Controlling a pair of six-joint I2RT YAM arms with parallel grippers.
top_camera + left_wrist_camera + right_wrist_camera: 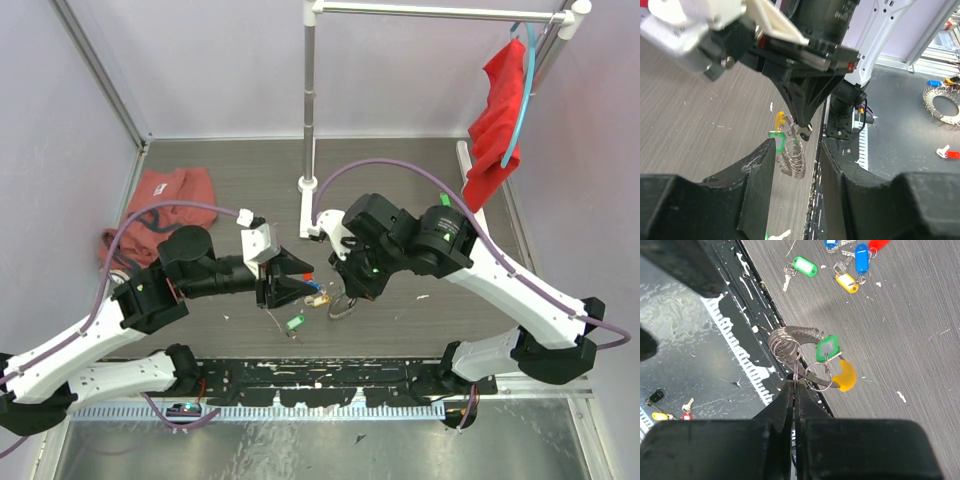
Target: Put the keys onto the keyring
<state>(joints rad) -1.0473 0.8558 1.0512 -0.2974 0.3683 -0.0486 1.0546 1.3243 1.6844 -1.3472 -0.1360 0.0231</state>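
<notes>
Overhead shot is evenly lit and soft, looks like diffuse light from above, since the arms point(520, 300) only throw faint fuzzy shadows on the grey table point(200, 190); nothing blown out. Left wrist view is the roughest: the fingers point(757, 190) of the left gripper point(799, 146) are a dark mushy blur and the white housing point(685, 25) up top is nearly overexposed; the keyring point(790, 162) coils are fairly sharp with little glints. Right wrist view is crisp on the tabletop and the keys point(846, 281) (tag colours really pop); the right gripper point(794, 388) at the bottom is out of focus and almost pure shadow.
</notes>
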